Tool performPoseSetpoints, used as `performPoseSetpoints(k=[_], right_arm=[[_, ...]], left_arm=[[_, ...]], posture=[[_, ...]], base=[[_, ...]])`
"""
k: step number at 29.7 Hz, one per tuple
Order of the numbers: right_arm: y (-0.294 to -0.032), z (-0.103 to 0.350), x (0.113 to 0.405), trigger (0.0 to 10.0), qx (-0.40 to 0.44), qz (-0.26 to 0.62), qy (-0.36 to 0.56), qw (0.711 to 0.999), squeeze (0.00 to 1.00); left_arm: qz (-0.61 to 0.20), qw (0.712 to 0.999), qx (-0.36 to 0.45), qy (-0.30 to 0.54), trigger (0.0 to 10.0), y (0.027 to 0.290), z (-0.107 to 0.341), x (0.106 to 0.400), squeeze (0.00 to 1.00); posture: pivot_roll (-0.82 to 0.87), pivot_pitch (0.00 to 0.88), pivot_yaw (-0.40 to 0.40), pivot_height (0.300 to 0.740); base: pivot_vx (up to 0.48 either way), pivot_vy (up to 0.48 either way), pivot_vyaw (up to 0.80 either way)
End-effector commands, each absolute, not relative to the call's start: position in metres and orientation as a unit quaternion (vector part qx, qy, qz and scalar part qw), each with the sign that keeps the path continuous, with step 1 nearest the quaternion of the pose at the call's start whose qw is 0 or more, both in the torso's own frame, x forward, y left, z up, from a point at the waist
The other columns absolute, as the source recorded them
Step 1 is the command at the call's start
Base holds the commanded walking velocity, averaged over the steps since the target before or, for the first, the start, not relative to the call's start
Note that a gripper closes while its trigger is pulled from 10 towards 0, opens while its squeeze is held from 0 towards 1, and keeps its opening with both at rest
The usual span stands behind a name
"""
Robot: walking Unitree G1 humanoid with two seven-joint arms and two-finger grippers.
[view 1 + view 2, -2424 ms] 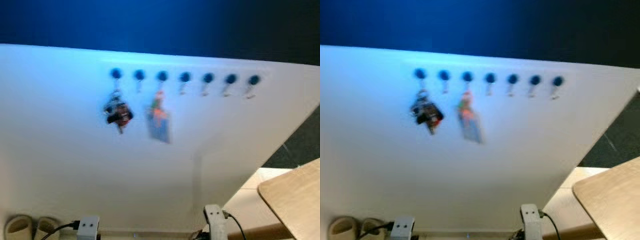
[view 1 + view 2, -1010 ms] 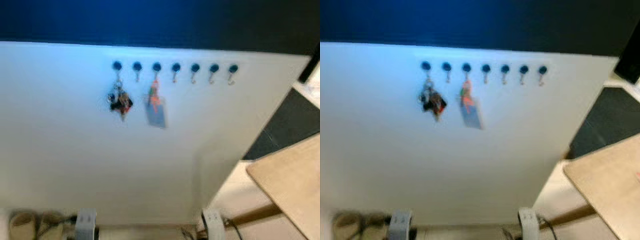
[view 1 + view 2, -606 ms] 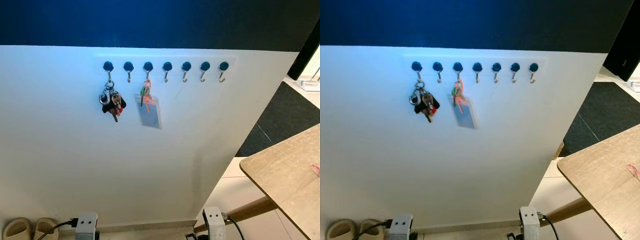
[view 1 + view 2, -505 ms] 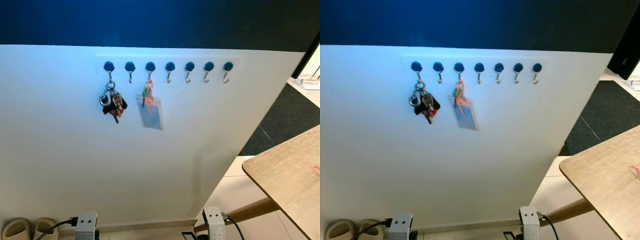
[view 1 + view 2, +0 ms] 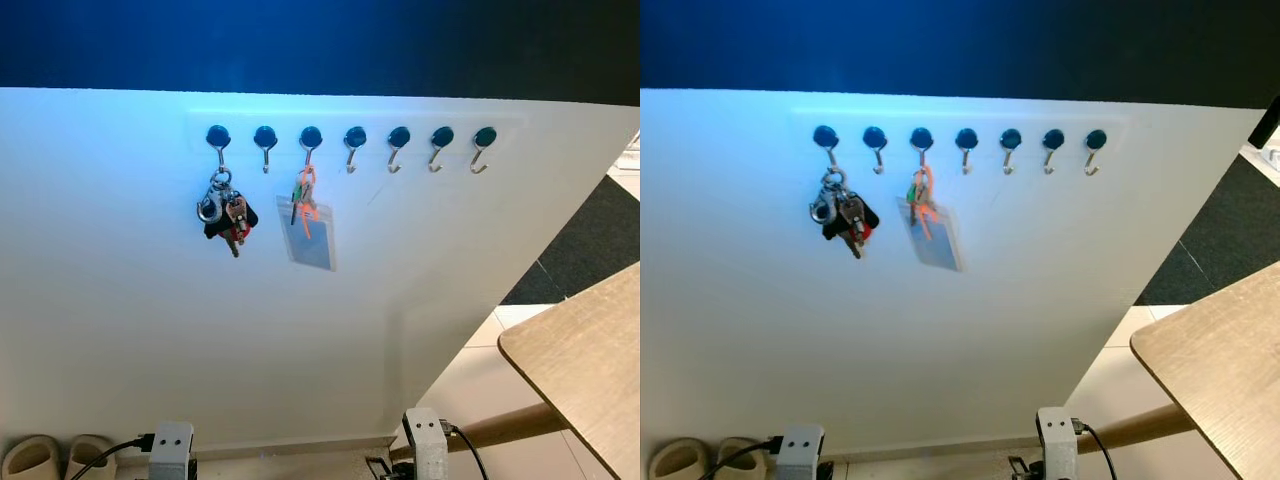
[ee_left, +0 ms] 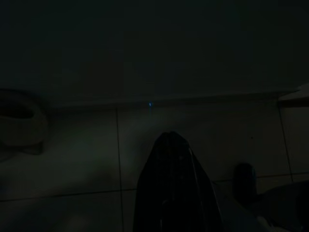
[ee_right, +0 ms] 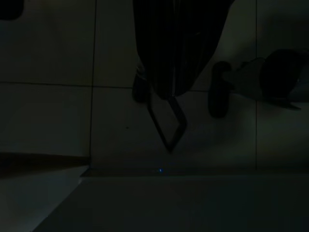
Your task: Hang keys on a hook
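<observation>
The bunch of silver keys with a black and red fob [image 5: 224, 214] hangs from the first of the row of blue-capped metal hooks [image 5: 218, 141] on the white wall, but the task is not done yet. A clear badge holder on an orange clip [image 5: 311, 236] hangs two hooks along. Both arms hang toward the tiled floor: the left end effector [image 6: 173, 164] shows its dark fingers together, while the right end effector [image 7: 170, 72] holds a black loop.

No text, label or number is legible — anywhere.
</observation>
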State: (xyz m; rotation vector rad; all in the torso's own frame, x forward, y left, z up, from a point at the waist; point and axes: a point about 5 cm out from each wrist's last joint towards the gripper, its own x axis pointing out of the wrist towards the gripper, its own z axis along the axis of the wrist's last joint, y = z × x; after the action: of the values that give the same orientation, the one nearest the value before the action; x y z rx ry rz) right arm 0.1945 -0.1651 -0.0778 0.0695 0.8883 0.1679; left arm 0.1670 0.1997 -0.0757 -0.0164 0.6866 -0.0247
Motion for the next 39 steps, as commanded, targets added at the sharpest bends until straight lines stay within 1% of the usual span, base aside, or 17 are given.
performPoseSetpoints(k=[1,25,39], right_arm=[[-0.1676,-0.0803,0.1894,10.0,0.039,0.074,0.435,0.897,0.00],[-0.1660,-0.0802,0.1898,10.0,0.041,0.075,0.435,0.897,0.00],[-0.1650,-0.0805,0.1893,10.0,0.042,0.076,0.435,0.896,0.00]], left_arm=[[-0.011,0.937,-0.011,0.349,10.0,0.2005,-0.0791,0.1601,0.00],[-0.012,0.938,-0.010,0.345,10.0,0.2011,-0.0782,0.1609,0.00],[-0.011,0.939,0.008,0.344,10.0,0.2042,-0.0770,0.1621,0.00]], posture=[[0.09,0.049,-0.051,0.740],[0.10,0.048,-0.050,0.740],[0.10,0.046,-0.049,0.740]], base=[[-0.255,0.000,0.00],[-0.254,0.000,0.00],[0.000,0.000,0.00]])
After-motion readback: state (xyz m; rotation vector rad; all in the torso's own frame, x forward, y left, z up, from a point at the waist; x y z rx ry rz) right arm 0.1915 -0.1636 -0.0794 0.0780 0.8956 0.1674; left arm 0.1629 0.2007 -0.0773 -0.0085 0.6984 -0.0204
